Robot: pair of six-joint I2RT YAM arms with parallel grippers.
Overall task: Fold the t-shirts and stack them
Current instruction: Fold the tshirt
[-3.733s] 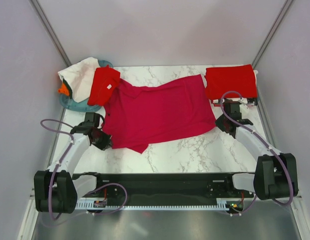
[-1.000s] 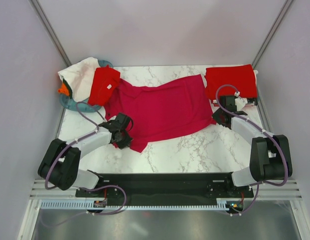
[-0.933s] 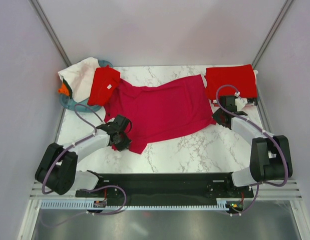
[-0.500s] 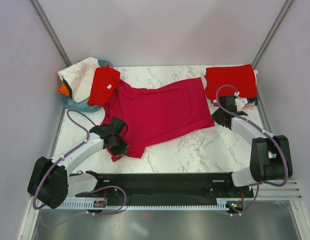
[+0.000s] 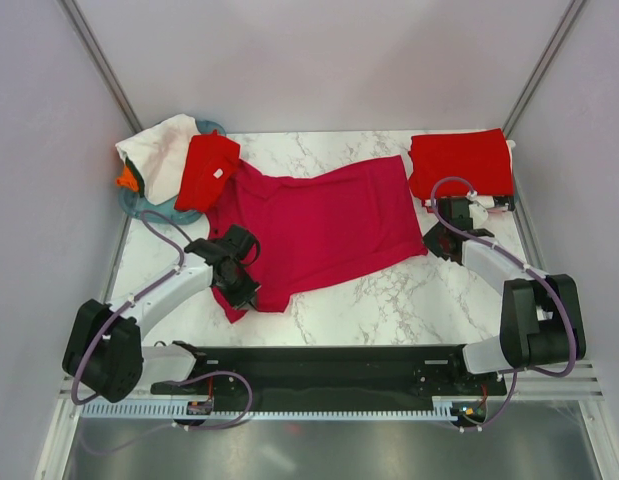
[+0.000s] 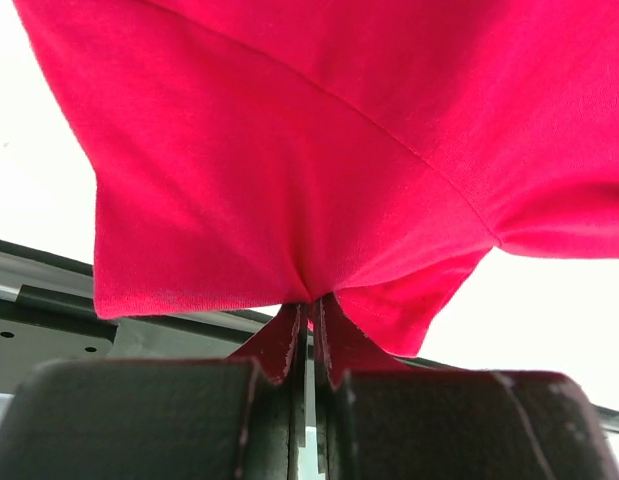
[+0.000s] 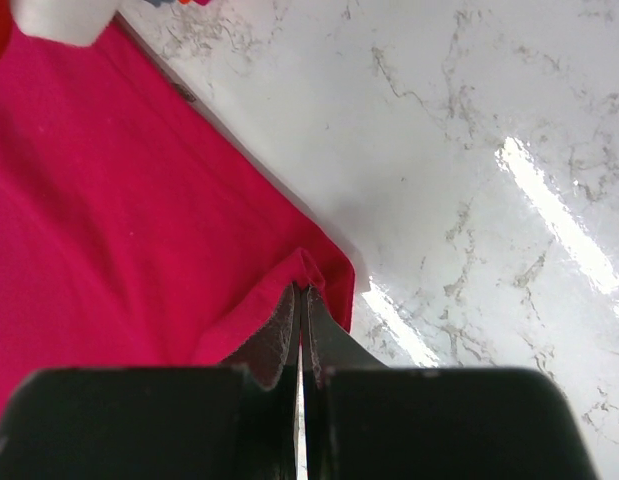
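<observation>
Across the table (image 5: 389,300), crimson shirt (image 5: 319,225), top-end leftward.

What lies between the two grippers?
Top view: the crimson-magenta cloth collared t-shirt spans the stretch; left gripper and right gripper each pinch an edge.

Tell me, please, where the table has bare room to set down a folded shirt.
Widest bare marble lies near-centre, between the near hem of the crimson shirt and the arm rail. A narrower strip runs along the far edge, between the basket and the folded red shirt. Both far corners are crowded.
</observation>
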